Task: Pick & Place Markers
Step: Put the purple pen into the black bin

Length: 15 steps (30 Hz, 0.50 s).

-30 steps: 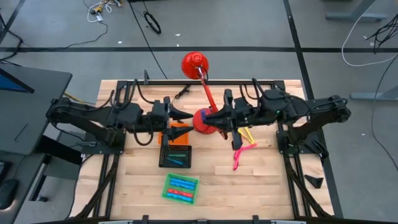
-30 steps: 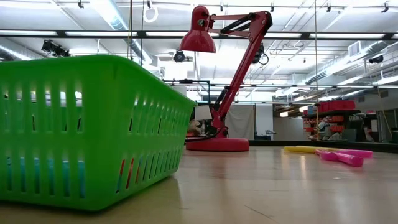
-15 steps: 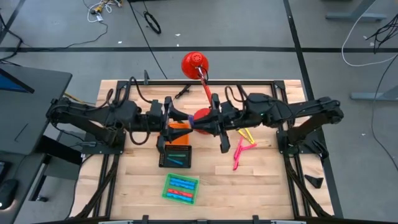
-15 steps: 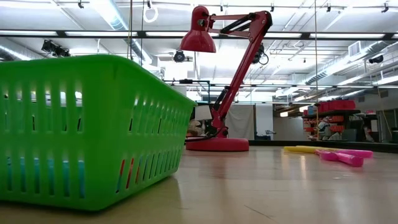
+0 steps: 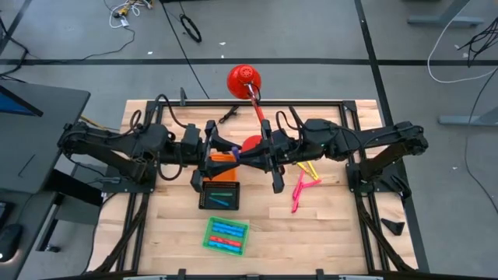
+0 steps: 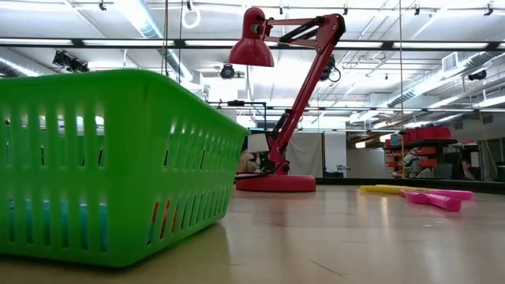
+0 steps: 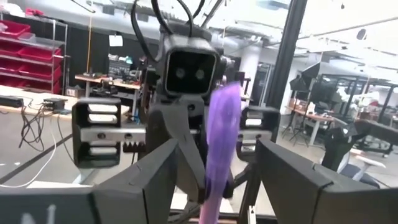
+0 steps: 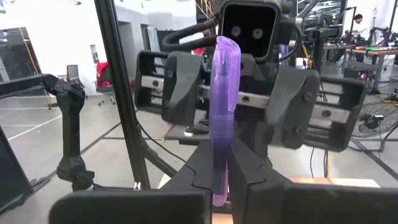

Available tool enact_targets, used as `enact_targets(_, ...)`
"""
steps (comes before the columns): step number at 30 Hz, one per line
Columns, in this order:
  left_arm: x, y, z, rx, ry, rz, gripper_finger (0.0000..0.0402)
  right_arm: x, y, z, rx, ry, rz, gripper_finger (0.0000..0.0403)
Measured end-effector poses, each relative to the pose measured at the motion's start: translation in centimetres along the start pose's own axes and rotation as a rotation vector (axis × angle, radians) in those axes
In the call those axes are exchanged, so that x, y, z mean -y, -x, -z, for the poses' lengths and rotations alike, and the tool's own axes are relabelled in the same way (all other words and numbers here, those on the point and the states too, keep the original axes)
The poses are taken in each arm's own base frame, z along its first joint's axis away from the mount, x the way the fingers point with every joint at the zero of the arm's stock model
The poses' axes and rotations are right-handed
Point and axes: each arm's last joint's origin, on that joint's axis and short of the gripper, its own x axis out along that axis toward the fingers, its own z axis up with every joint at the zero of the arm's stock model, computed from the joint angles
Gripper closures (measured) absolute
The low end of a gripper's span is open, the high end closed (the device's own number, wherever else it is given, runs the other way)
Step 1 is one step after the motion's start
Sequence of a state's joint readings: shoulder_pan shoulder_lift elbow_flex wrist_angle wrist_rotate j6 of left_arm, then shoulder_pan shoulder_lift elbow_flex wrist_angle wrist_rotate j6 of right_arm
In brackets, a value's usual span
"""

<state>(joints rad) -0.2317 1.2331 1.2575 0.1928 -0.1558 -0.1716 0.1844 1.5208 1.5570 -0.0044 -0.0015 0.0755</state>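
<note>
Mid-table, above the orange tray (image 5: 222, 158), I'm seeing both grippers meeting nose to nose. My right gripper (image 8: 219, 186) is pinching the purple marker (image 8: 221, 118) tight at its lower end, holding it upright. My left gripper (image 7: 214, 180) is standing open, fingers (image 7: 146, 180) flanking the marker, not clamping it.

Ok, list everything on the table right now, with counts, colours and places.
Purple marker: one, held upright in the right tool, midway between both arms.
Loose markers: a few, pink and yellow, right of centre.
Green tray: one, near edge, blue and red markers inside.
Black tray: one, centre, blue and green markers inside.
Orange tray: one, under the left tool.
Lamp: one, red, far edge.
Left tool: open, facing the marker.
Right tool: shut on the marker.
</note>
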Motion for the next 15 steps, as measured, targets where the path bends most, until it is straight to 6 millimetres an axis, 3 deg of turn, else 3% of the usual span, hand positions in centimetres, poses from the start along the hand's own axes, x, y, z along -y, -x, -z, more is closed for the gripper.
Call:
enact_targets(6, -0.01, 0.0, 0.06, -0.005, 0.025, -0.001, 0.0208, 0.0, 0.0, 0.06, -0.006, 0.004, 0.001, 0.039)
enact_targets(15, 0.05, 0.0, 0.09, -0.011, 0.023, 0.021, 0.0329, 0.02, 0.0, 0.06, -0.006, 0.004, 0.001, 0.039)
